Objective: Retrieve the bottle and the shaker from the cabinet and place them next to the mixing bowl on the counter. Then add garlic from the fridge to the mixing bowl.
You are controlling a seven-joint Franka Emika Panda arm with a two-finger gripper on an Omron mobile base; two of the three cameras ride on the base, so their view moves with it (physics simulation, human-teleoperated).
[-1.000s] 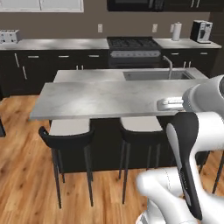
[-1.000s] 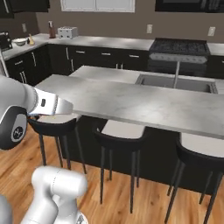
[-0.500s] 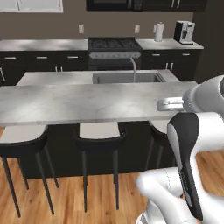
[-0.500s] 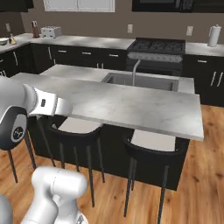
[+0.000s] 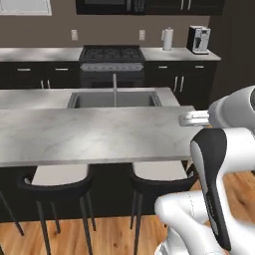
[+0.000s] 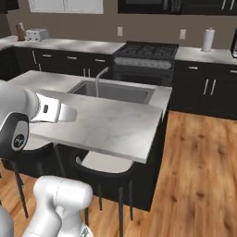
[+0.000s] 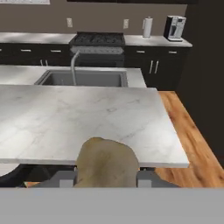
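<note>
Facing marbled island [image 7: 87,122] (sink [image 7: 83,78] beyond), dark cabinets [image 5: 182,82].

Tan-brown garlic [image 7: 107,162] lump between hand's [image 7: 106,178] fingers.

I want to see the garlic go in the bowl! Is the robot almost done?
Nearly, maybe. The gripper holds the garlic, so fetching it from the fridge looks done. It is being carried past the island. Left: drop it into the bowl, which isn't in sight, so I can't check the bottle and shaker.
</note>
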